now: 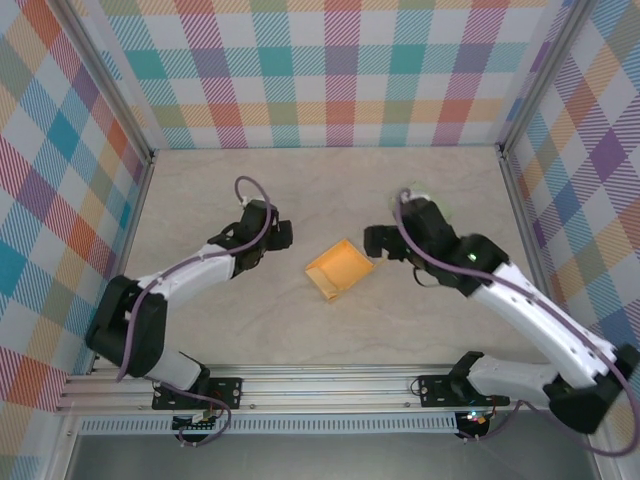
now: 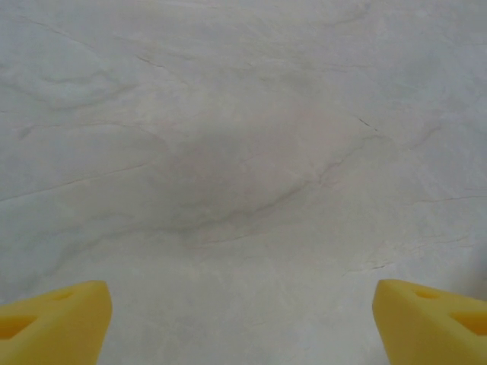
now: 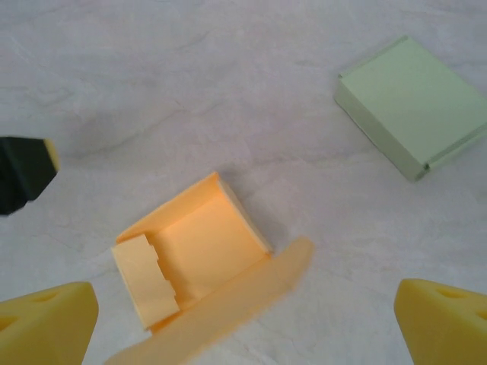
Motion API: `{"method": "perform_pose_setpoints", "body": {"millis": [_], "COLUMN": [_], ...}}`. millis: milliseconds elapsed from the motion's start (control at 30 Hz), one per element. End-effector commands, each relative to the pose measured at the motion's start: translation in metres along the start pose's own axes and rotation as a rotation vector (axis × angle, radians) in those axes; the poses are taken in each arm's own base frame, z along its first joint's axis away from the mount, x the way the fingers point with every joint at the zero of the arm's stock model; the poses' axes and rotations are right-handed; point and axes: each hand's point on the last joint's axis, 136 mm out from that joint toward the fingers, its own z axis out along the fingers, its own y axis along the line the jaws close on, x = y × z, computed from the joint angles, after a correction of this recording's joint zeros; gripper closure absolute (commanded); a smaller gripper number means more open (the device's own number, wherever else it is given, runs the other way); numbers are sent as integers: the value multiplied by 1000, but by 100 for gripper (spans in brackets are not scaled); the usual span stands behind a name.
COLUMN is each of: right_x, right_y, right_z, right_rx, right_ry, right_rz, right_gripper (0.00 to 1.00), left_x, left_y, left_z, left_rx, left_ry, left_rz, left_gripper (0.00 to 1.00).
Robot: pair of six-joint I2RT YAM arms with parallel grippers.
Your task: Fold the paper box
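1. Paper box [image 1: 340, 268] from above: orange, open side up, on tabletop [image 1: 330, 190] midway between left arm [image 1: 200, 270] and right arm [image 1: 500, 285].
2. Left wrist: yellow fingertips [image 2: 53, 323] at both lower corners, left jaws wide, bare tabletop between.
3. Right wrist: right jaws wide, holding nothing, fingertips [image 3: 46, 323] far apart; paper box just ahead on tabletop, one flap blurred; green box [image 3: 411, 106] well apart at upper right.
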Motion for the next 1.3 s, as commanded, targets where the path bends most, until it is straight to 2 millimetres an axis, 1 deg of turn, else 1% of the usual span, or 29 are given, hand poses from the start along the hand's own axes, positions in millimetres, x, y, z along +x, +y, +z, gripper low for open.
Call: {"method": "perform_pose_setpoints", "body": {"millis": [0,67,133,267,367,467,567,700,833,867,900,933,1067,1200,1267], "right_x": [41,67,93,142,170,186,196,202,205,204,203,202,196,182,172], "right_y": [-34,-47,-57,-72,-77,-70,-58,-44,-20,-14,-10,-8,-6,-2,3], "right_z": [-3,-4,0,19,35,53,70,89,113,119,124,129,145,156,164], "right_rx": [59,61,72,112,127,88,41,24,-39,-54,-56,-46,-3,-30,-73], "right_ry": [21,49,95,191,239,260,284,339,381,387,391,396,403,388,375], "right_rz": [165,198,231,291,341,392,423,421,413,407,401,395,369,369,379], "right_gripper": [0,0,0,0,0,1,7,10,22,27,32,34,46,47,47], "left_x": [5,12,20,41,55,62,71,80,90,94,97,101,114,124,127], "left_y": [-12,-13,-11,-13,-12,-10,-13,-17,-19,-20,-22,-24,-37,-44,-52], "left_z": [18,30,41,61,69,73,77,82,83,83,81,81,76,70,64], "left_rx": [30,16,-3,-10,-13,-14,1,22,33,35,42,47,85,112,154], "left_ry": [53,79,106,183,215,226,251,272,287,293,300,307,318,318,318], "left_rz": [30,37,46,68,69,65,63,48,47,50,54,58,76,71,59], "left_gripper": [19,25,31,32,33,33,33,33,34,33,34,34,34,34,34]}}
